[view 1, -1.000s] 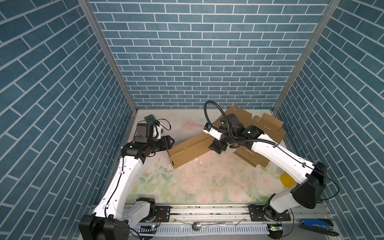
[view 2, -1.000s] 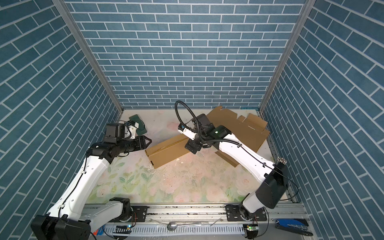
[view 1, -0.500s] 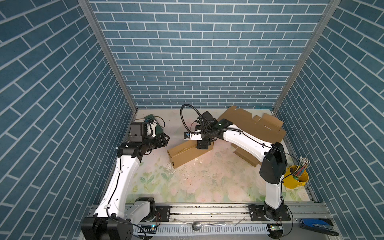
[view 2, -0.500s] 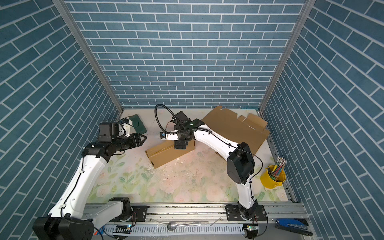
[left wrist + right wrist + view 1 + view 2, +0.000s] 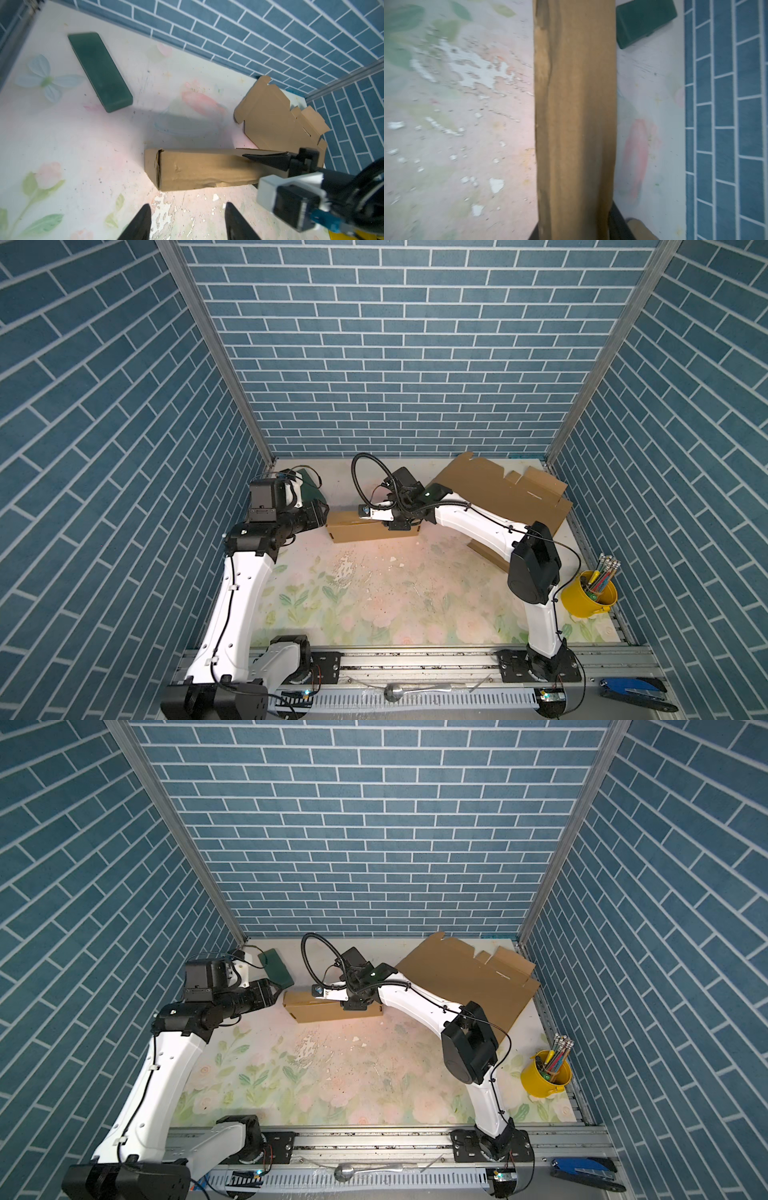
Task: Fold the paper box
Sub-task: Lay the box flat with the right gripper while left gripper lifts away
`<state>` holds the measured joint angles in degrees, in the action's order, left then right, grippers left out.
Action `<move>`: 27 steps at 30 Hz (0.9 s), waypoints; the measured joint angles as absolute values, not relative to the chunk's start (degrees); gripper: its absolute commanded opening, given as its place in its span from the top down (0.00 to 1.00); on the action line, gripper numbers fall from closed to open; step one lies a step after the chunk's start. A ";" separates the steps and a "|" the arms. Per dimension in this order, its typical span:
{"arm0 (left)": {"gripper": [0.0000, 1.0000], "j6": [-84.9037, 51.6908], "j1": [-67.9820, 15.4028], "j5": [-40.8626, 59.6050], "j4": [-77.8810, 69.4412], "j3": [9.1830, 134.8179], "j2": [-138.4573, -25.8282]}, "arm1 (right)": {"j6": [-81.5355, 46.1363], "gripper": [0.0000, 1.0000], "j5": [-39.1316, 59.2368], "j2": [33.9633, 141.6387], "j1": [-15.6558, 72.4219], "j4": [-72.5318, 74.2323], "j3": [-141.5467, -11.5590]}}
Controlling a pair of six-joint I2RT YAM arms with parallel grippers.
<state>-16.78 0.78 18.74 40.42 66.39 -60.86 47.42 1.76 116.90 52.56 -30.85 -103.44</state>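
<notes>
The box (image 5: pixel 359 531) lies on its side toward the back of the surface (image 5: pixel 374 593), between the two arms. The right pincer (image 5: pixel 401 526) straddles its right end, fingers against both long sides, gripping it. The left pincer (image 5: pixel 187 204) hangs near the left end, half-wide and empty. A flat cardboard sheet (image 5: pixel 498 493) lies to the right of the box.

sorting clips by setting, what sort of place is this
Most likely a staged robot test cell, not a real room. Printed blue brick panels box in a tabletop covered by a worn floral mat, and the left arm and right arm are bolted to a metal rail along its front edge.
</notes>
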 measured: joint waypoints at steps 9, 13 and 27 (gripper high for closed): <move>0.40 -15.77 1.28 12.19 40.45 70.70 -58.48 | 34.06 0.22 -2.09 115.98 62.00 -21.78 -98.96; 0.39 -15.57 1.28 12.12 39.62 70.28 -58.94 | 23.68 0.18 7.38 111.39 60.16 -22.24 -94.15; 0.00 -17.17 2.44 17.69 31.11 63.11 -58.61 | -18.37 0.34 9.78 106.98 45.21 -23.68 -83.83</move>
